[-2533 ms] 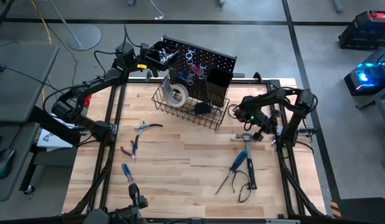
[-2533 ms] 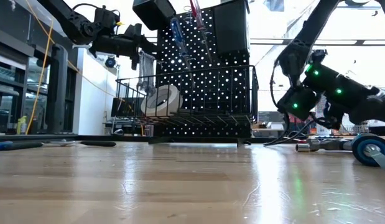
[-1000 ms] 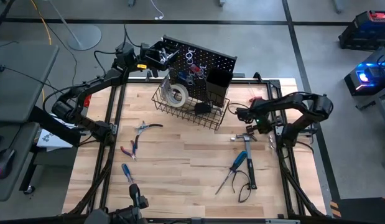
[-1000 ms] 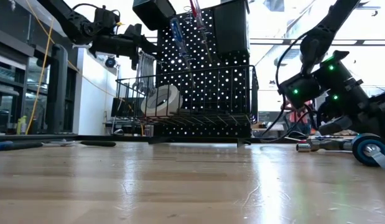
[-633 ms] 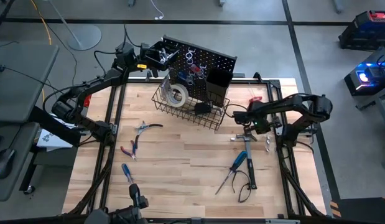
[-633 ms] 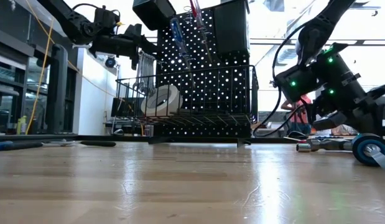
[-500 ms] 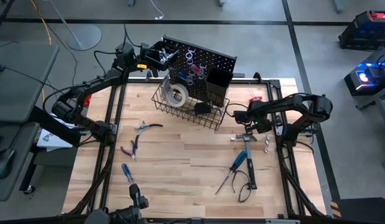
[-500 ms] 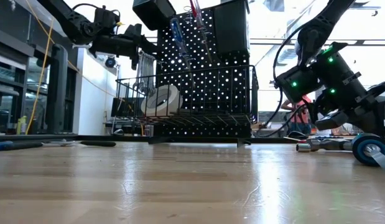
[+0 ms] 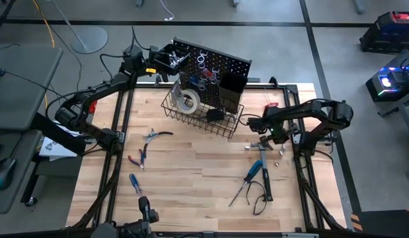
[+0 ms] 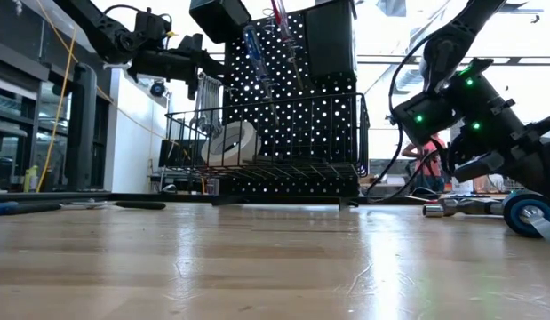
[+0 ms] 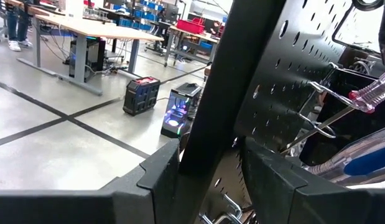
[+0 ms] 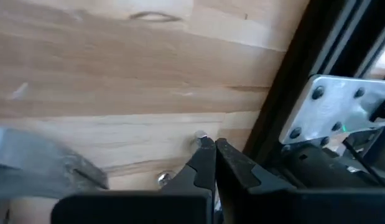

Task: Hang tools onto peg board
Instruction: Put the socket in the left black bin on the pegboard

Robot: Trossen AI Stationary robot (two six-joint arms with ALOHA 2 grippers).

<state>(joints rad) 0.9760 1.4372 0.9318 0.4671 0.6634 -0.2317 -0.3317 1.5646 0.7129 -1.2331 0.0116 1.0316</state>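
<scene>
Peg board (image 9: 214, 69) stood upright at the table's far edge, black, dotted with holes, with a black bin (image 9: 232, 89) and a wire basket (image 9: 201, 114) on its front. White tape roll (image 9: 186, 100) lay in the basket; blue- and red-handled screwdrivers (image 10: 257, 49) hung on the board. On the tabletop (image 9: 191, 178): claw hammer (image 9: 262, 168) and a blue screwdriver (image 9: 249, 177) at the right, pliers (image 9: 139, 156) and another blue screwdriver (image 9: 135, 183) at the left. Left gripper (image 9: 170, 59) was up at the board's left edge, fingers (image 11: 152, 174) part spread astride the panel edge; whether they gripped it, could not tell. Right gripper (image 12: 212, 155) was low over the wood near the hammer head, fingers pressed together, empty, tips near a small silver bolt (image 12: 200, 135).
</scene>
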